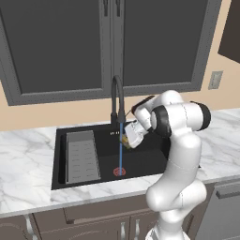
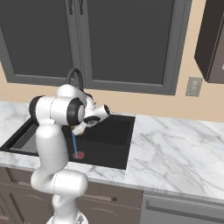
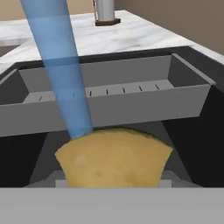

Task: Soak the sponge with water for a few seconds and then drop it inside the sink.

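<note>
Dark grey cabinet doors [image 1: 61, 47] close off the wall above a white marbled table [image 1: 28, 154] in the left base view. We see the sink [image 1: 61, 161], a black basin, set into that table, with a grey ribbed rack insert [image 1: 82, 157] along its left side and a red-ringed drain [image 1: 120, 171] on its floor. A black arched faucet [image 1: 117, 101] rises at the rear rim. The water [image 1: 121, 152] falls from it as a thin blue stream, straight down to the drain. The tool [image 1: 127, 139] is held over the basin, just right of the stream, clenched on the sponge [image 1: 125, 139], of which we see a small yellow patch touching the stream.

From the right base view, we see the same sink [image 2: 118, 144] partly behind the white arm. The tool [image 2: 81, 127] sits below the faucet [image 2: 75, 76], and the sponge [image 2: 79, 129] shows as a yellow edge at the top of the water [image 2: 75, 144], which runs down to the drain [image 2: 78, 155]. A wall outlet [image 2: 193, 86] sits on the beige wall to the right.

Looking at the hand view, we find the sponge [image 3: 113, 157] close to the lens, yellow-brown, its upper edge curved. The water [image 3: 59, 70] lands on its upper left corner. Beyond it lies the rack insert [image 3: 131, 98] inside the sink [image 3: 192, 127], with a pale cylinder on a brown base on the table [image 3: 131, 35] behind.
</note>
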You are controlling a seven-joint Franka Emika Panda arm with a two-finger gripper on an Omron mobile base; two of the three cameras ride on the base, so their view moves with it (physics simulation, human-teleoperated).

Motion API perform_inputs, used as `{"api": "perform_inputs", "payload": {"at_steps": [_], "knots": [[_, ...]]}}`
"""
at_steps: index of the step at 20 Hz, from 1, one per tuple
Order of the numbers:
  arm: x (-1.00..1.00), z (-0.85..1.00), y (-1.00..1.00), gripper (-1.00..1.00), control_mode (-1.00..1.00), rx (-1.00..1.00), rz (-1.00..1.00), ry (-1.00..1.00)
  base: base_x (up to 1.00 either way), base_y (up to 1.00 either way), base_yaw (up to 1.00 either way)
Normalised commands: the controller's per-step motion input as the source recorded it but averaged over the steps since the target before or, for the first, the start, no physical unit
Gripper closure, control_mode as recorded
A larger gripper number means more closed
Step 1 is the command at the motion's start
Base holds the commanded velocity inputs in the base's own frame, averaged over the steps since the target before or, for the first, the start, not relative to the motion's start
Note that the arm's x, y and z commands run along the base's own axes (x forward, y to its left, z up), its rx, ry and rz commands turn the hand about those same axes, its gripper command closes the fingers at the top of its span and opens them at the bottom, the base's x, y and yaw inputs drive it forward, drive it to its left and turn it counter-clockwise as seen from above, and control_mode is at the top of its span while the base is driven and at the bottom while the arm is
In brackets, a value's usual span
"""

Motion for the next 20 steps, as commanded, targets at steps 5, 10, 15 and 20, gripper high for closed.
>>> {"api": "perform_inputs", "payload": {"at_steps": [5, 10, 15, 20], "knots": [[0.00, 0.00, 0.24, 1.00, -1.00, 0.00, 0.01, 0.00, 0.00, 0.00, 0.00], [0.00, 0.00, 0.15, 1.00, -1.00, 0.00, 0.02, 0.00, 0.00, 0.00, 0.00], [0.00, 0.00, 0.00, 1.00, -1.00, 0.00, 0.01, 0.00, 0.00, 0.00, 0.00], [-0.10, 0.00, 0.00, 1.00, -1.00, 0.00, 0.00, 0.00, 0.00, 0.00, 0.00]]}}
